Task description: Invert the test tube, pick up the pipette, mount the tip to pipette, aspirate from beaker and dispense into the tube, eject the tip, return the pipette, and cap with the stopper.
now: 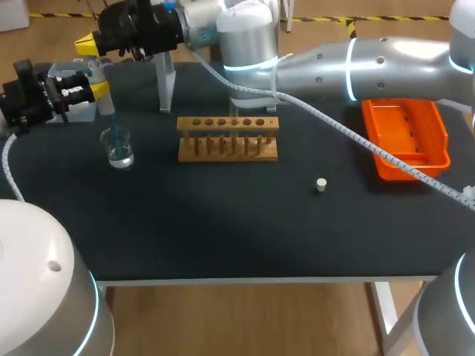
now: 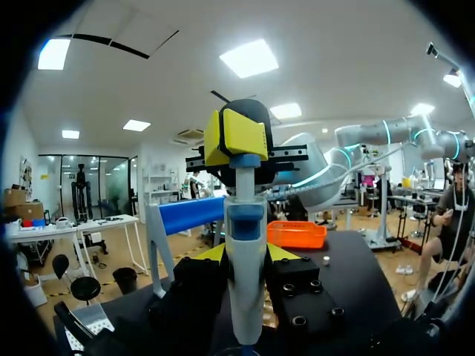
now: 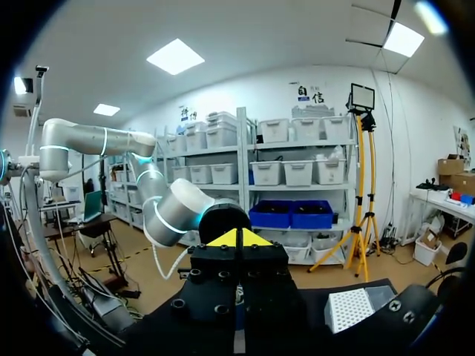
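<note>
My left gripper is shut on the white and blue pipette, which stands upright. Its blue tip reaches down into the glass beaker, which holds clear liquid at the table's left. My right arm crosses over from the right, and its gripper is shut, its yellow tips resting on the pipette's top end. In the right wrist view that gripper shows its fingers pressed together with nothing between them. The wooden tube rack stands mid-table. A small white stopper lies on the mat to its right.
An orange tray sits at the right rear. A grey pipette stand rises behind the rack, close to my right arm. A white tip box lies beside my right gripper. A white cable drapes from my right arm over the table.
</note>
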You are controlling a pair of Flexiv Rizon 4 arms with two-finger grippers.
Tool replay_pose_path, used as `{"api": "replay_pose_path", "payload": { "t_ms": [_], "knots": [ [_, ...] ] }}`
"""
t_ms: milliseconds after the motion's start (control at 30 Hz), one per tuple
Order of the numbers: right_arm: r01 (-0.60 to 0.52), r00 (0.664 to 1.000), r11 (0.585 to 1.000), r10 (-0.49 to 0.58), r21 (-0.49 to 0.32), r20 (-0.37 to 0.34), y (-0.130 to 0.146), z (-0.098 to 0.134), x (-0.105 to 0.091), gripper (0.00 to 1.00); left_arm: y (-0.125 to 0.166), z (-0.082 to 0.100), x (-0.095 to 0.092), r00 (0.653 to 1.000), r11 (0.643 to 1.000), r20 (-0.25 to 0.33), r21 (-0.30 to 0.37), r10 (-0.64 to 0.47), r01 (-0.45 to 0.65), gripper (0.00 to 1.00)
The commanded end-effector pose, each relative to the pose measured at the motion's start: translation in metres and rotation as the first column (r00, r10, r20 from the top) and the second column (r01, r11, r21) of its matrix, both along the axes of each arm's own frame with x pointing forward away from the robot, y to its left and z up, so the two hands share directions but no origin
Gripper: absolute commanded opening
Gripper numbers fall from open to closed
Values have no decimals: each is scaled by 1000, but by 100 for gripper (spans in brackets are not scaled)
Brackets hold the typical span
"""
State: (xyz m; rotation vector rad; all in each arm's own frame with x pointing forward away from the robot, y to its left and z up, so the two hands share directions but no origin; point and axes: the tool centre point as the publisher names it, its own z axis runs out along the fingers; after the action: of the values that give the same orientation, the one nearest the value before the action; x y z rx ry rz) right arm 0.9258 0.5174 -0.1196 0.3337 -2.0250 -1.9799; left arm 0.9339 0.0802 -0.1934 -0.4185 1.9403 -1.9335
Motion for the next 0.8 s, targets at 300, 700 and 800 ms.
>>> {"api": "replay_pose_path", "payload": {
  "t_ms": [300,700,800],
  "knots": [
    [-2,1000,1000,2,-24,-7,-1,-18,-2,0,1,1,0,1000,1000,3,-3,-4,4,0],
    [2,1000,998,-3,-56,-21,-5,-34,-5,0,1,1,0,1000,1000,3,-3,-4,4,0],
    [7,1000,999,-7,-39,-12,-5,-24,-4,0,1,1,0,1000,1000,3,-3,-4,4,0]
  ]
}}
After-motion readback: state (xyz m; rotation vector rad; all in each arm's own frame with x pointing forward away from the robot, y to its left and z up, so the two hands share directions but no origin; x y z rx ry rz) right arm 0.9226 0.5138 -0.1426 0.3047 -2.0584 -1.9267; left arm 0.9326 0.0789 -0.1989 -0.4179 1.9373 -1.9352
